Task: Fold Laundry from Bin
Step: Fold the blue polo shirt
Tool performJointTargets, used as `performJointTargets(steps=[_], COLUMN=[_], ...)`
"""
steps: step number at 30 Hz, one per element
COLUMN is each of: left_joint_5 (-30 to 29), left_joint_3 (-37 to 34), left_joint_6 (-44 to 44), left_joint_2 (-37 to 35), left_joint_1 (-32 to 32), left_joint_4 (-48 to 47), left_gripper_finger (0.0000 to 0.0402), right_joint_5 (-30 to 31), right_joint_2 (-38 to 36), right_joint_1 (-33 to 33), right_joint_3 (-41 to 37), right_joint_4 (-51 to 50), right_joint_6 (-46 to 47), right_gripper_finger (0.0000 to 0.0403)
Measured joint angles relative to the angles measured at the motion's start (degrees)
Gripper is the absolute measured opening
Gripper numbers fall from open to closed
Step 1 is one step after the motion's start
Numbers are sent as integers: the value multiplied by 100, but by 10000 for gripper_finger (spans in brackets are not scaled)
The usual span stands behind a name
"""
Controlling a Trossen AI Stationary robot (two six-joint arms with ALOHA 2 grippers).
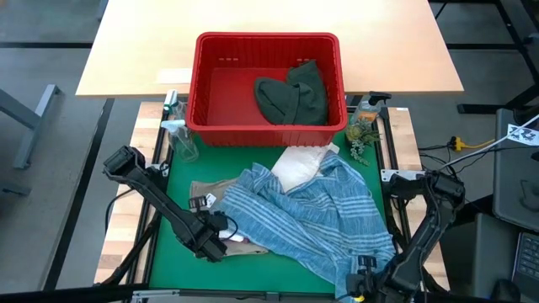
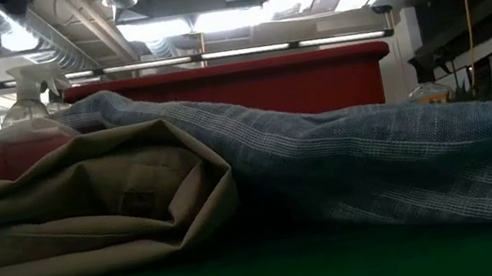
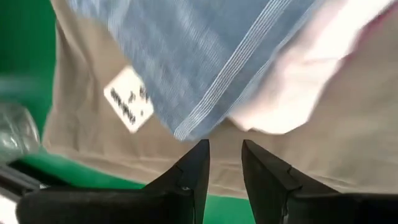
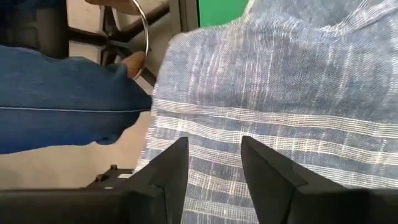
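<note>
The left gripper (image 3: 224,163) hovered over the tan garment (image 3: 323,130), its fingers a narrow gap apart and gripping nothing, at about eight o'clock on the green mat (image 1: 173,189). The right gripper (image 4: 213,163) stood at five o'clock, its fingers parted over the blue-white striped shirt (image 1: 312,215) near the shirt's hem; whether it pinched cloth I cannot tell. At twelve o'clock sat the red bin (image 1: 219,88), holding a dark green garment (image 1: 295,93). A white cloth (image 1: 299,164) lay between bin and shirt.
</note>
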Motion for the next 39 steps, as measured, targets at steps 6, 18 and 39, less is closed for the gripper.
performJointTargets(steps=[6, 18, 39], left_joint_5=[-769, -1300, -1050], left_joint_3=[455, 477, 479], left_joint_6=[218, 1558, 3359], left_joint_2=[-2, -2, 463], left_joint_1=[108, 636, 1358], left_joint_4=[368, 2587, 4681], left_gripper_finger=[89, 89, 89], right_joint_5=[542, 309, 1687], right_joint_2=[-352, -403, -403], right_joint_1=[-3, 42, -473], right_joint_3=[6, 2, 0], right_joint_4=[-343, -1176, -1048], right_joint_6=[27, 179, -594], right_gripper_finger=[149, 149, 149])
